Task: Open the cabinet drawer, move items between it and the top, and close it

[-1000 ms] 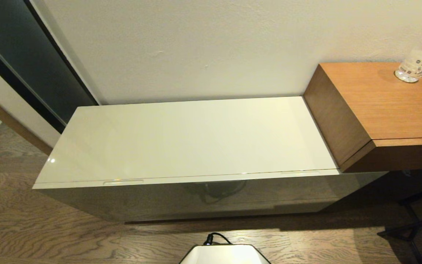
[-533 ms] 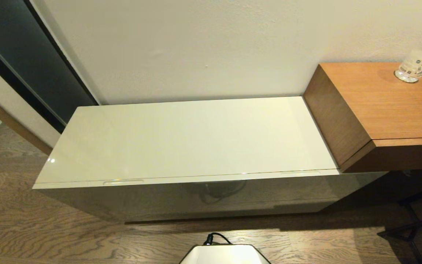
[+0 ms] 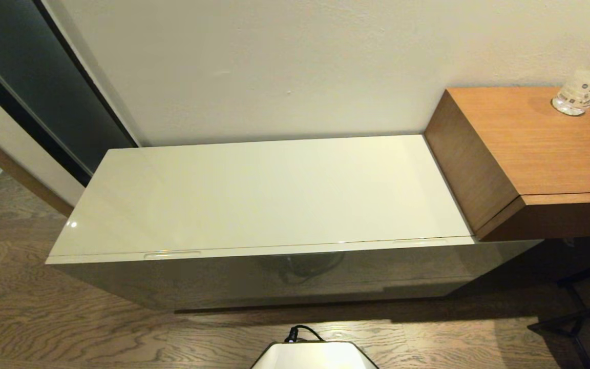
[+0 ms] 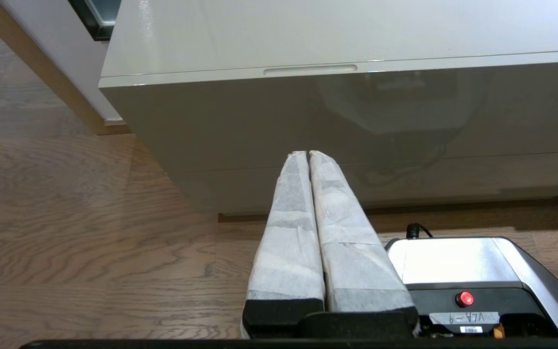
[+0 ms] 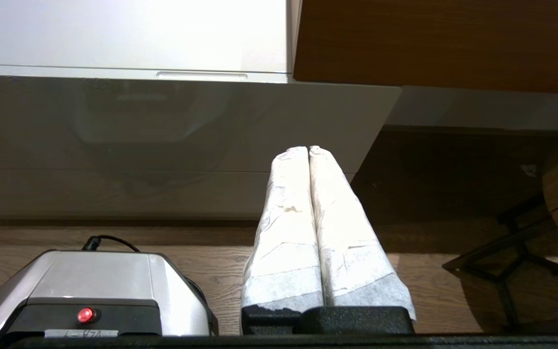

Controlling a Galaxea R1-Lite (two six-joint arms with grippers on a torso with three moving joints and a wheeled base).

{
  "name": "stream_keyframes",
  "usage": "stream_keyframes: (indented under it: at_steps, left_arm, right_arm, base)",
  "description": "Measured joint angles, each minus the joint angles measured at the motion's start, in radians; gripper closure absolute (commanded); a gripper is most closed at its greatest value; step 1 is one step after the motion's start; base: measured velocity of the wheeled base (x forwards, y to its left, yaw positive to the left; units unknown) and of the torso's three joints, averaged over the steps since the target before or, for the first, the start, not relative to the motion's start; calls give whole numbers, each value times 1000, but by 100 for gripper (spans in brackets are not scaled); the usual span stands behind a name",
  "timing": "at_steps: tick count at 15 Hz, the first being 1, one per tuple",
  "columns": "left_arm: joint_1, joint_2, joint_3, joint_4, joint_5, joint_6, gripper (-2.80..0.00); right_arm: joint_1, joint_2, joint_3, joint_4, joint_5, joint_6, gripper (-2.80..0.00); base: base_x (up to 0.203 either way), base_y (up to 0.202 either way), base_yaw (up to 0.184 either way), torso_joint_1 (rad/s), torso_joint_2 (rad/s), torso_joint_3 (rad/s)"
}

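Facing the drawer (image 4: 308,121), left tool (image 4: 308,154) closed, apart

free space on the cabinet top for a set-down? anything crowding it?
The whole top shows bare, from the wall behind to the drawer edge in front. Its right end butts against the taller wood desk unit, so sideways room is tight there; its left end is open. The only item visible is a bottle on the desk. Both tools, left and right, sit low before the closed drawer.
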Motion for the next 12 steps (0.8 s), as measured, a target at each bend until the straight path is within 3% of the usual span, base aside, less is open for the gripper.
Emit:
stream_keyframes:
  at_steps: [12]
  left_arm:
    - [0, 0, 0, 0, 0, -1, 0]
  right_arm:
    - [0, 0, 0, 0, 0, -1, 0]
  base:
    - [0, 0, 0, 0, 0, 0]
